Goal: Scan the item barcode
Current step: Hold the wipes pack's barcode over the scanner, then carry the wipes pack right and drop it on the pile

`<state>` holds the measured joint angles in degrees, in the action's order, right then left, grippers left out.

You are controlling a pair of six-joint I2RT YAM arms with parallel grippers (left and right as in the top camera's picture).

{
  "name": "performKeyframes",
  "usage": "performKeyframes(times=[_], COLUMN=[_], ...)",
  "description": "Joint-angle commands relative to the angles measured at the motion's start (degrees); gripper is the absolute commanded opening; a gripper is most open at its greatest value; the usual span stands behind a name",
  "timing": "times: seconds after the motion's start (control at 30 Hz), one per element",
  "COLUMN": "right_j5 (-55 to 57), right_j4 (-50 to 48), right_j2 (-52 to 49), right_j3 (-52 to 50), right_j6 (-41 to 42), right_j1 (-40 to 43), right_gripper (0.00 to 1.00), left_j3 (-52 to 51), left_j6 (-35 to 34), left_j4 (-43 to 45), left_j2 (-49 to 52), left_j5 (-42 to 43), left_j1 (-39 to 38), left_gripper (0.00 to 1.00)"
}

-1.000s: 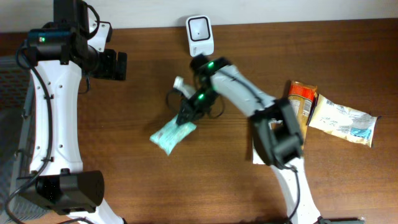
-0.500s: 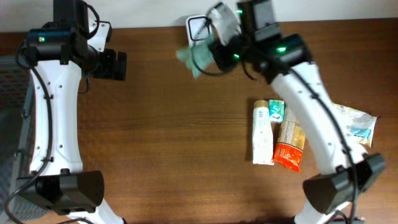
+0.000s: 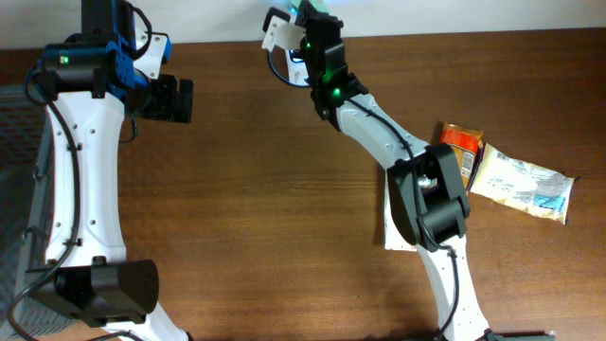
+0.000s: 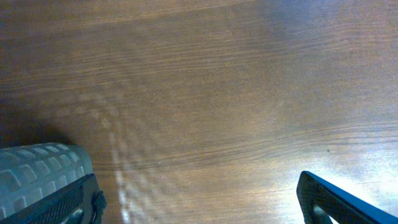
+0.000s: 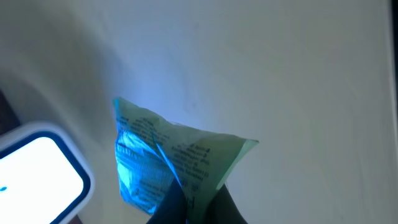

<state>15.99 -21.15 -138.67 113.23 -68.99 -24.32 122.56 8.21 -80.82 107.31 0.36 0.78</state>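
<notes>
Right wrist: right gripper (image 5: 188,202) pinches the green pouch (image 5: 168,162) by its lower edge, just beside the scanner (image 5: 37,171), blue light across its print. Best: turn printed face squarely to the scanner, hold steady. Left gripper (image 3: 176,98) wide, empty.

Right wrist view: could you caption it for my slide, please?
Right gripper pinches a green packet, lit blue, beside the glowing scanner.
</notes>
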Motion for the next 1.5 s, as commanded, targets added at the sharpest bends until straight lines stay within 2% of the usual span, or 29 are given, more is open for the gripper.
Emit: performKeyframes(times=[0.0, 0.1, 0.33, 0.37, 0.43, 0.5, 0.57, 0.6, 0.7, 0.73, 0.83, 0.9, 0.93, 0.97, 1.03, 1.07, 1.1, 1.13, 1.17, 1.3, 1.4, 1.47], right_j5=[3.63, 4.17, 3.89, 3.76, 3.76, 3.76, 3.76, 3.45, -1.31, -4.96, -15.85, -18.78, -18.82, -18.75, -18.80, -19.58, -22.49, -26.58, -28.92, -28.87, -29.09, -27.08], right_j4=[-0.44, 3.17, 4.96, 9.75, 17.42, 29.42, 47.65, 61.29, 95.12, 102.44, 103.41, 102.49, 101.68, 101.15, 101.29, 102.57, 104.21, 106.64, 108.15, 108.83, 108.78, 109.98], right_j2=[-0.59, -0.59, 0.42, 4.55, 11.52, 19.26, 27.12, 30.95, 33.24, 32.50, 32.44, 32.44, 32.44, 32.44, 32.46, 32.63, 33.07, 34.07, 35.19, 45.55, 52.92, 54.16], right_j3=[0.96, 0.92, 0.92, 0.92, 0.92, 0.94, 0.94, 0.94, 0.92, -0.20, -9.33, -15.23, -17.99, -19.56, -19.21, -16.41, -13.16, -7.89, -3.65, 8.87, 10.01, 10.01], right_j6=[-4.13, -4.11, -3.80, 4.74, 15.41, 27.23, 48.33, 63.06, 81.09, 83.25, 83.25, 83.23, 83.23, 83.21, 83.21, 83.14, 81.07, 77.46, 75.06, 73.70, 73.72, 73.66], right_j1=[0.72, 0.76, 0.72, 0.79, 1.16, 0.81, 0.79, 1.68, 7.85, 11.65, 20.44, 23.65, 24.79, 25.22, 26.08, 26.27, 26.18, 25.29, 23.63, 11.74, 5.53, 4.87], right_gripper=[0.04, 0.04, 0.04, 0.04, 0.04, 0.04, 0.04, 0.04, 0.04, 0.04, 0.04, 0.04, 0.09, 0.18, 0.60, 0.73, 0.79, 0.93, 0.99, 0.99, 0.99, 0.99], left_j3=[0.33, 0.33, 0.33, 0.33, 0.33, 0.33, 0.33, 0.33, 0.33, 0.33, 0.33, 0.33, 0.33, 0.33, 0.33, 0.33, 0.33, 0.33, 0.33, 0.33, 0.33, 0.33], left_j6=[1.11, 1.11, 1.11, 1.11, 1.11, 1.11, 1.11, 1.11, 1.11, 1.11, 1.11, 1.11, 1.11, 1.11, 1.11, 1.11, 1.11, 1.11, 1.11, 1.11, 1.11, 1.11], left_j4=[0.15, 0.15, 0.15, 0.15, 0.15, 0.15, 0.15, 0.15, 0.15, 0.15, 0.15, 0.15, 0.15, 0.15, 0.15, 0.15, 0.15, 0.15, 0.15, 0.15, 0.15, 0.15], left_j2=[-0.39, -0.39, -0.39, -0.39, -0.39, -0.39, -0.39, -0.39, -0.39, -0.39, -0.39, -0.39, -0.39, -0.39, -0.39, -0.39, -0.39, -0.39, -0.39, -0.39, -0.39, -0.39], left_j5=[-0.17, -0.17, -0.17, -0.20, -0.17, -0.17, -0.17, -0.17, -0.17, -0.17, -0.17, -0.20, -0.17, -0.20, -0.17, -0.20, -0.20, -0.17, -0.17, -0.17, -0.20, -0.17], left_j1=[0.15, 0.15, 0.15, 0.15, 0.15, 0.15, 0.15, 0.15, 0.15, 0.15, 0.15, 0.15, 0.15, 0.15, 0.15, 0.15, 0.15, 0.15, 0.15, 0.13, 0.15, 0.15], left_gripper=[0.99, 0.99, 0.99, 0.99, 0.99, 0.99, 0.99, 0.99, 0.99, 0.99, 0.99, 0.99, 0.99, 0.99, 0.99, 0.99, 0.99, 0.99, 0.99, 0.99, 0.99, 0.99])
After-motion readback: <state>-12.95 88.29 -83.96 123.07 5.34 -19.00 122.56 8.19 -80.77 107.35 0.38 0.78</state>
